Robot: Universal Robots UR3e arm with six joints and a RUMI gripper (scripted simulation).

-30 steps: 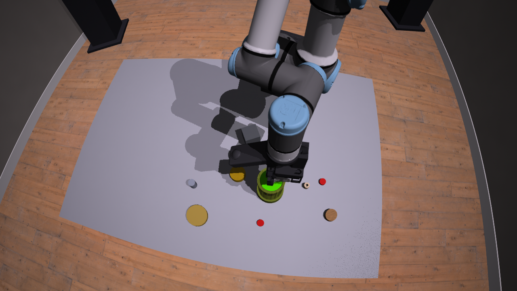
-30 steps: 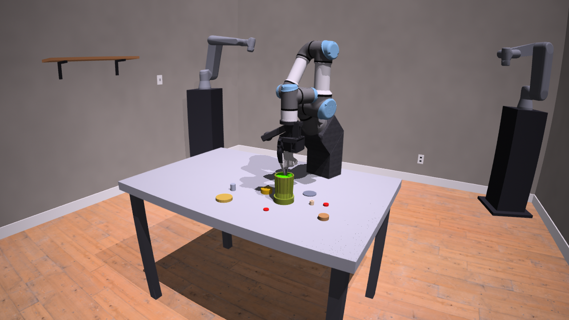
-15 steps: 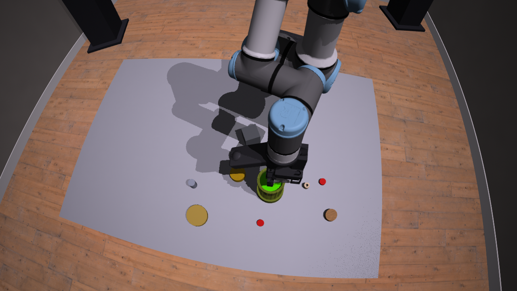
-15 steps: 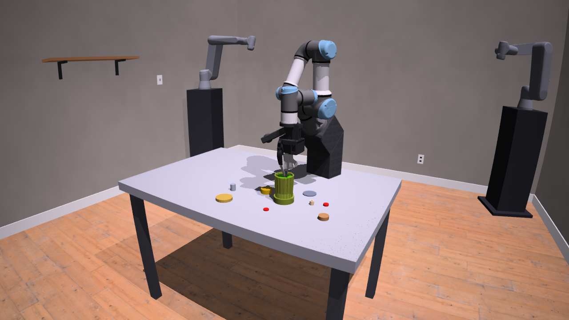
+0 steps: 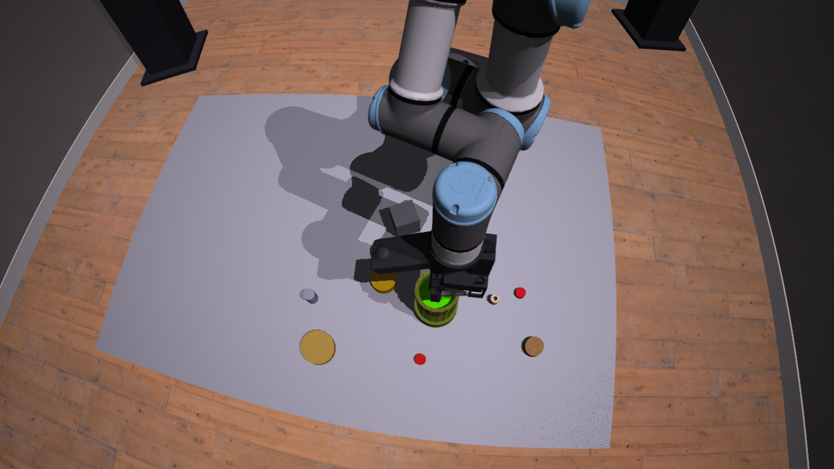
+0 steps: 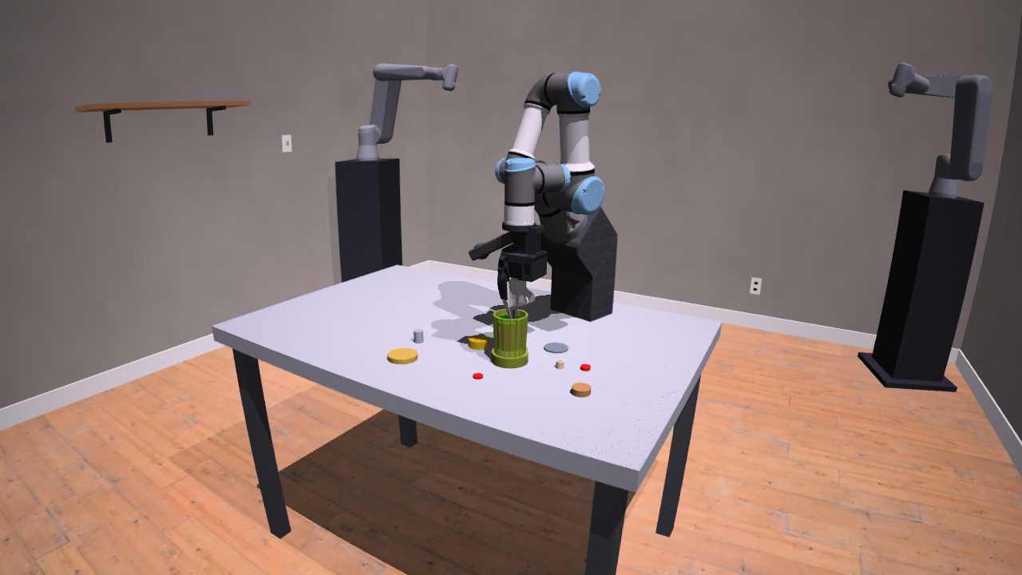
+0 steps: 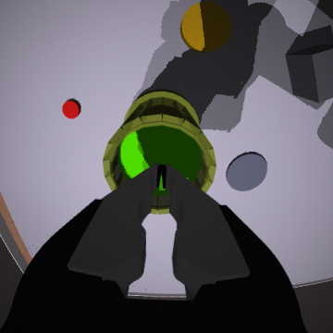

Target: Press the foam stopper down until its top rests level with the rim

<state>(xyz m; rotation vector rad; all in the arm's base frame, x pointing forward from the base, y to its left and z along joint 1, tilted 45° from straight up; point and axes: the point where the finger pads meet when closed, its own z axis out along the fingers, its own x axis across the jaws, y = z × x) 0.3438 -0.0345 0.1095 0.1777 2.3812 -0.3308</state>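
Note:
An olive ribbed jar (image 5: 434, 318) (image 6: 510, 343) (image 7: 110, 159) stands upright near the middle of the grey table (image 5: 233, 245) (image 6: 628, 400). The bright green foam stopper (image 5: 432, 303) (image 7: 131, 159) sits inside it, below the rim; in the wrist view the jar's inner wall shows above the foam. My gripper (image 5: 436, 288) (image 6: 511, 309) (image 7: 161, 166) is shut and points straight down. Its tips reach into the jar's mouth and rest on the stopper. Nothing else lies on the foam.
Around the jar lie a yellow disc (image 5: 316, 346) (image 6: 402, 355), a dark yellow puck (image 5: 383, 283) (image 7: 205, 26), a small grey cylinder (image 5: 307, 295), a grey disc (image 6: 556, 348) (image 7: 246, 171), a beige spool (image 5: 494, 299), a brown disc (image 5: 533, 346), red dots (image 5: 419, 358) (image 5: 519, 292) (image 7: 70, 109) and a dark block (image 5: 401, 217).

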